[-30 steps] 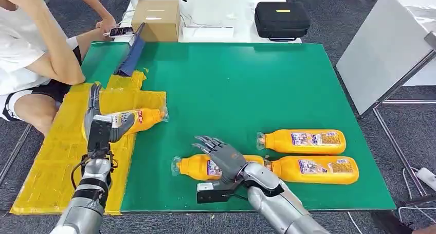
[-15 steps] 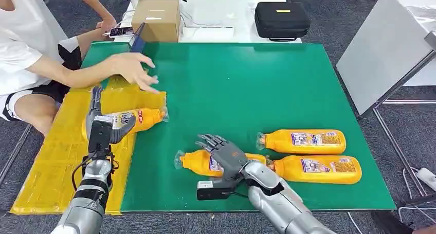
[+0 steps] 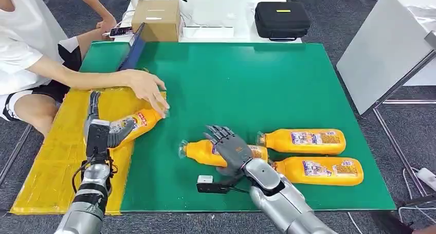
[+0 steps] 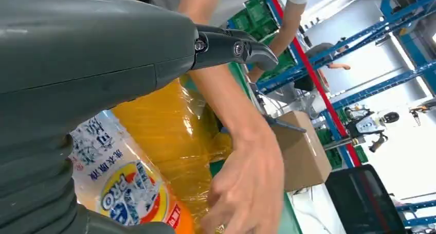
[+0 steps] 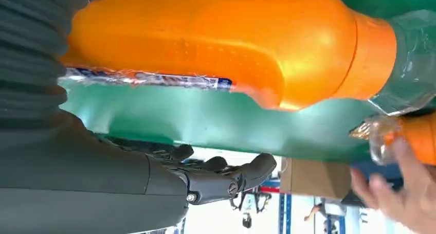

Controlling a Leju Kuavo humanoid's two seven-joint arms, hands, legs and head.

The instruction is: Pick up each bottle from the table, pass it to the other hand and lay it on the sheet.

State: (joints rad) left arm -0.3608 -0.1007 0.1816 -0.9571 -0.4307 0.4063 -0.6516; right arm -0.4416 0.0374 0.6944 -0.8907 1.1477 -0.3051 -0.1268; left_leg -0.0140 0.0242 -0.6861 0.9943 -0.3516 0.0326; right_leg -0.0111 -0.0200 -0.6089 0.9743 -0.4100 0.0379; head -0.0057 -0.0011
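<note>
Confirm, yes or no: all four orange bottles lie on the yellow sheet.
No: three bottles lie on the green mat; one bottle lies at the yellow sheet.

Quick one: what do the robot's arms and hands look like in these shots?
Both arms are silver metal with rounded segments. The left hand and right hand are dark grey with darker fingers. Black cables loop at the left wrist; a small black-and-white box sits by the right wrist.

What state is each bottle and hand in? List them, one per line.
Sheet bottle: lying tilted on the yellow sheet, person's hand on its cap end.
Left hand: thumb across that bottle; grip unclear.
Right hand: over the near bottle; grip unclear.
Other two bottles: lying flat, untouched.
</note>
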